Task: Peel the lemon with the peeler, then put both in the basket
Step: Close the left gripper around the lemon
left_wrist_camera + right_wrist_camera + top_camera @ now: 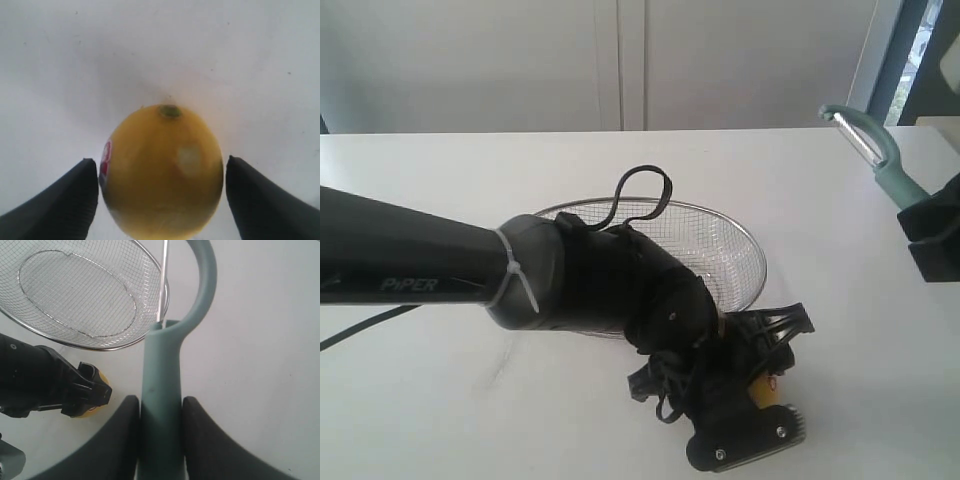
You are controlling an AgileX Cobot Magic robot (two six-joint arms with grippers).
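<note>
The yellow lemon [162,172], with its red-and-white sticker on one side, lies on the white table. My left gripper [160,161] is open around it, a black finger close beside each flank with a thin gap showing. In the exterior view only a sliver of the lemon [766,390] shows under the left gripper [770,385], just in front of the wire-mesh basket [745,240]. My right gripper [161,400] is shut on the teal handle of the peeler [160,365]. The peeler [880,155] is held up at the right, blade end uppermost, above my right gripper [930,235].
The basket [125,342] holds nothing and stands at the table's middle. My left arm [440,265] crosses the view from the left and covers the basket's near rim. The white table [840,400] runs on to the right of the lemon.
</note>
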